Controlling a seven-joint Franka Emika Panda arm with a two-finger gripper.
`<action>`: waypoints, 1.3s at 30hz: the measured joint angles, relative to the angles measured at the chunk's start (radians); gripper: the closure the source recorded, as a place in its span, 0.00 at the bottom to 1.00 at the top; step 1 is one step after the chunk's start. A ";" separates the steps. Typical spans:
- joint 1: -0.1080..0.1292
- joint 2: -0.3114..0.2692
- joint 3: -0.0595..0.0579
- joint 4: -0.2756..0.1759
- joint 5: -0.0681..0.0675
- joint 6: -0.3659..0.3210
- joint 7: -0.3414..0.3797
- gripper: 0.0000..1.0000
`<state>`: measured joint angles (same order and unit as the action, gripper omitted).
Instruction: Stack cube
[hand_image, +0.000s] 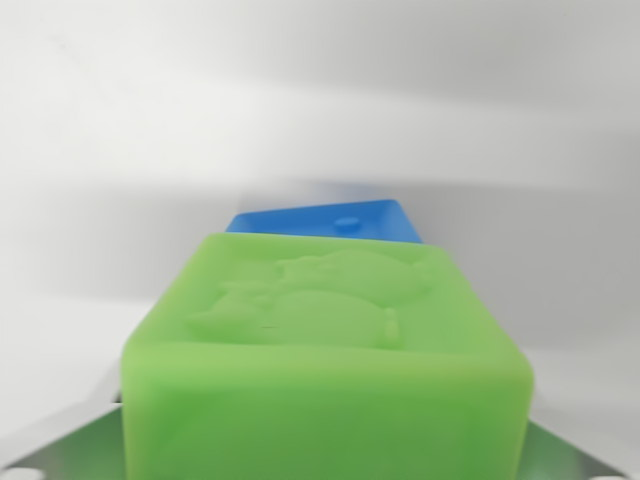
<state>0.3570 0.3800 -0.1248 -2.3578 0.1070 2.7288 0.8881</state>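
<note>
Green cube (325, 360) fills the lower wrist view, close under the camera, with a raised figure on its top face. Behind it, 1 blue cube (330, 220) shows only its upper edge. Whether the jaws are clamped on the green cube cannot be told. Stacking looks not yet done; placing remains.

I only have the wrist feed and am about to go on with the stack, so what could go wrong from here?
1. The green cube fills most of the wrist view and hides nearly all of the blue cube behind it, so alignment between them is hard to judge; an off-centre placement could tip.
2. The gripper fingers are only partly visible, so the grasp cannot be confirmed; the green cube might slip or shift.
3. The picture is blurred, so edge positions may mislead.
</note>
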 joint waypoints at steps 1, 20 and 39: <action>0.000 0.000 0.000 0.000 0.000 0.000 0.000 0.00; 0.000 0.000 0.000 0.000 0.000 0.000 0.000 0.00; 0.011 -0.071 -0.015 -0.007 -0.016 -0.060 0.011 0.00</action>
<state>0.3676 0.3090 -0.1394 -2.3646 0.0911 2.6687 0.8992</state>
